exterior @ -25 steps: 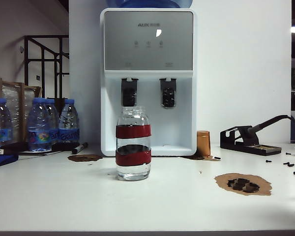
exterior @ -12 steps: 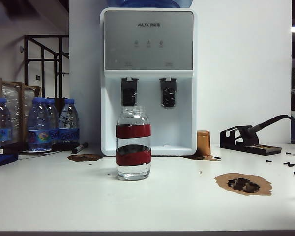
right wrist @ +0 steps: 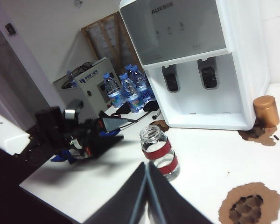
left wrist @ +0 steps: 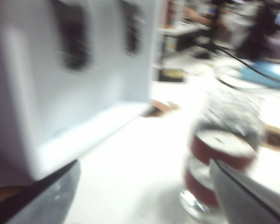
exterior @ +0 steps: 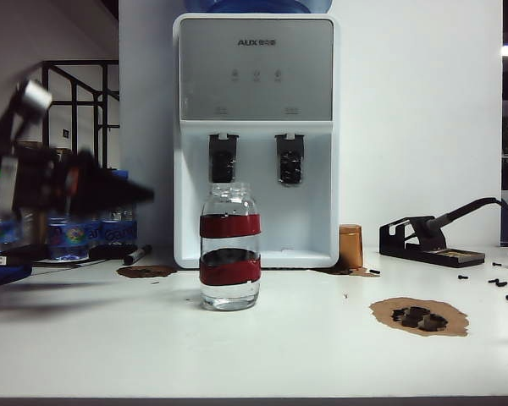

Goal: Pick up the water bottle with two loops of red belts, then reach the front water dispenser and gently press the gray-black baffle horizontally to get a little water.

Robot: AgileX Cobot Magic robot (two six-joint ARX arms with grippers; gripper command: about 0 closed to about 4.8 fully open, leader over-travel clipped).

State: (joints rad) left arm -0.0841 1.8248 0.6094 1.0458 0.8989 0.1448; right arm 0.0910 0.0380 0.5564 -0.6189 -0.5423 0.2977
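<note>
Left gripper (exterior: pixel 140 196) comes in from the nine o'clock edge of the exterior view, a dark blurred shape pointing toward three o'clock, above the table and well apart from the water bottle (exterior: pixel 229 246). In its wrist view the picture is smeared, but the two fingers (left wrist: pixel 46 196) stand far apart with nothing between them, so it is spread wide and empty; the bottle shows just beside one finger, not touched.

Right gripper (right wrist: pixel 147 184) appears only in its own wrist view, hanging high above the table with its two fingers pressed together and nothing in them. That view looks down on the bottle and on the left arm (right wrist: pixel 79 137) beyond it.

In the exterior view the bottle stands upright on the white table (exterior: pixel 254 355), near the middle, its two red bands around the body and its wide mouth uncapped. At twelve o'clock from it, close behind, rises the water dispenser (exterior: pixel 256 85), and the bottle's mouth sits right below the gray-black baffle (exterior: pixel 223 161) in that view, the left-hand paddle of two.

At nine o'clock, behind the left arm, stand blue-capped plastic bottles (exterior: pixel 68 237) and a black marker (exterior: pixel 137 253). At three o'clock sit a copper-coloured cap (exterior: pixel 350 246), a black stand (exterior: pixel 419 241) and a brown patch (exterior: pixel 419 316) with dark pieces on it.
</note>
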